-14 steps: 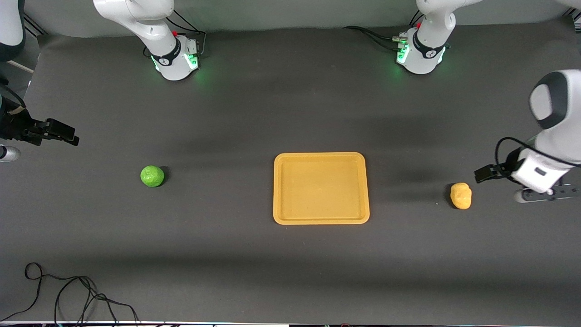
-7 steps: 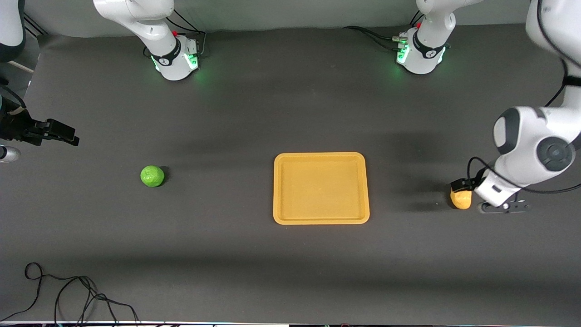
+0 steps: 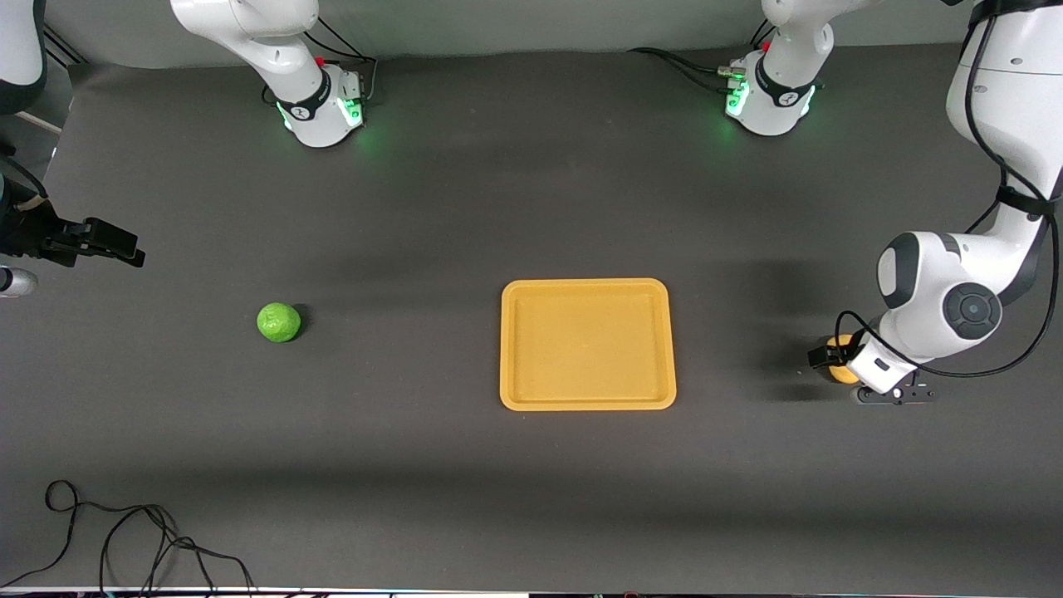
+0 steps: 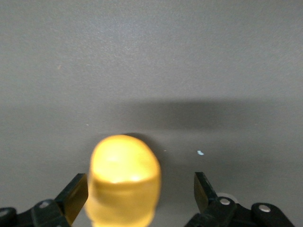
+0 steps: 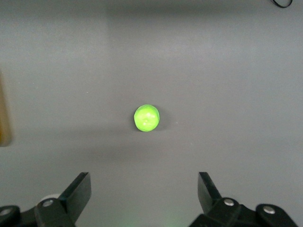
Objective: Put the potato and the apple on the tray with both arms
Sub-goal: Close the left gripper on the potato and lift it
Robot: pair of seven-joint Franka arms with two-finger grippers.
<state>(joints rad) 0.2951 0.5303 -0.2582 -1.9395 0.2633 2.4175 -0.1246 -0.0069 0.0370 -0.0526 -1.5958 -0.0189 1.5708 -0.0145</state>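
The yellow-tan potato [image 3: 842,374] lies on the dark table toward the left arm's end, mostly covered by the left arm's hand. My left gripper [image 3: 847,365] is low over it and open. In the left wrist view the potato [image 4: 124,179] sits between the gripper's [image 4: 139,189] two fingers, close to one finger and clear of the other. The green apple [image 3: 279,321] lies toward the right arm's end. My right gripper [image 3: 112,242] waits open, high over the table's end. Its wrist view shows the apple [image 5: 147,117] well ahead of the gripper [image 5: 143,189]. The orange-yellow tray [image 3: 588,285] lies empty between the two fruits.
A loose black cable [image 3: 124,536] lies near the table's front edge at the right arm's end. The two green-lit arm bases [image 3: 320,104] [image 3: 768,95] stand along the table's back edge. A strip of the tray [image 5: 4,113] shows at the edge of the right wrist view.
The left arm has swung in and down, and its gripper has moved from beside the potato to over it, fingers either side. The right arm, apple and tray have not moved.
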